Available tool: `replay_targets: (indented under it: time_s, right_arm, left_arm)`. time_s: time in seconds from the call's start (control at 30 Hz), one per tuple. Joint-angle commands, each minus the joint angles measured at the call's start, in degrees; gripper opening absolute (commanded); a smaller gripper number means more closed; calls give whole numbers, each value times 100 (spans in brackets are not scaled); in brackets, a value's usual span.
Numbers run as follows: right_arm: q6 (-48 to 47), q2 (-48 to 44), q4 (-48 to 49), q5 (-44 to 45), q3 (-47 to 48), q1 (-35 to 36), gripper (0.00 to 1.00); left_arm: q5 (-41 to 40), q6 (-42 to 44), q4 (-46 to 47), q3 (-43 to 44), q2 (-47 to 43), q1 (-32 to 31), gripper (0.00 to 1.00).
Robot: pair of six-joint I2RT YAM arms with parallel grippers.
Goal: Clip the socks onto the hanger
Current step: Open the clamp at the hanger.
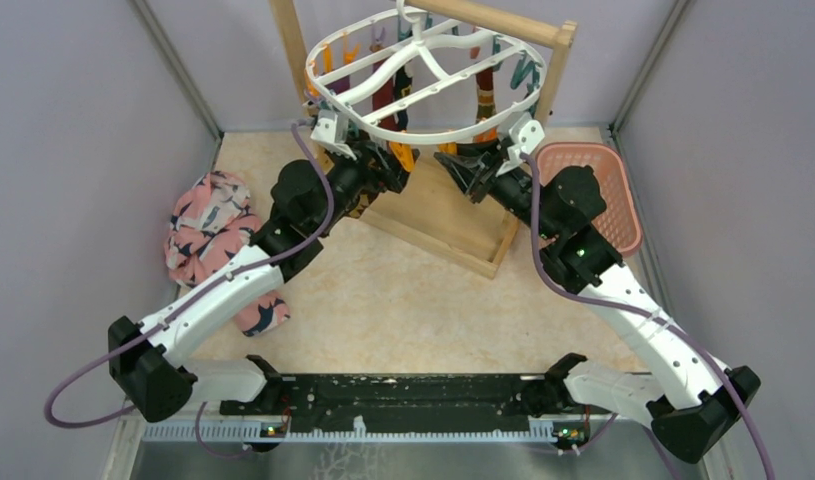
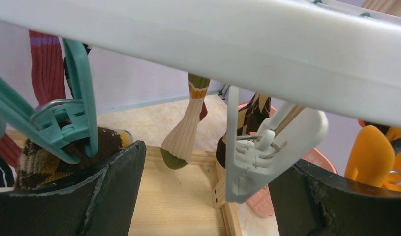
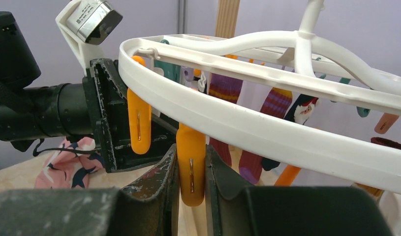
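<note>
White plastic hanger (image 1: pixel 383 88) is up on the wooden rack (image 1: pixel 453 230) at the back of the table (image 1: pixel 383 300), and both arms reach in under its near rim from either side. A bunch of socks (image 3: pixel 223 91) hang from its clips, striped purple ones and a cream one among them.

The right gripper (image 3: pixel 191 167) has its jaws squeezed onto an orange clip (image 3: pixel 188 142) that hangs off the rim, one finger on each flat side. No sock in that clip as far as I can see.

The left gripper (image 2: pixel 215 164) is just below the rim with its jaws spread wide and nothing held. A white clip (image 2: pixel 260 152) dangles in the gap between them, nearer one finger. Right at the other finger (image 2: pixel 109 196), a teal clip (image 2: pixel 75 123) bites the brown argyle sock (image 2: pixel 38 164), and the sock's end sits against the top edge of that finger.

Off to the sides: a pink basket (image 1: pixel 623 200) on the table behind the right arm, and a pink bird-print cloth (image 1: pixel 203 230) bunched up by the left arm.
</note>
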Motion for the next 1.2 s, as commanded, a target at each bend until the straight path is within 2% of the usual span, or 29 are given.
replay_targets:
  time_s: [0.0, 0.37, 0.5, 0.67, 1.03, 1.17]
  right_arm:
    - [-24, -249, 200, 0, -116, -40, 0]
    - [19, -158, 133, -8, 21, -37, 0]
    - [69, -29, 130, -75, 128, -38, 0]
    - [174, 81, 226, -150, 121, -36, 0]
    - [155, -113, 17, -120, 109, -35, 0]
    - [95, -240, -81, -42, 61, -35, 0]
  left_arm:
    - [63, -67, 86, -78, -263, 22, 93]
    - [1094, -926, -396, -180, -1135, 14, 91]
    - [1579, -1293, -228, -714, -1577, 14, 88]
    - [2202, -1650, -108, -635, -1661, -30, 87]
    - [1607, -985, 153, -12, -848, -65, 92]
    - [1753, -1075, 374, 303, -490, -65, 92]
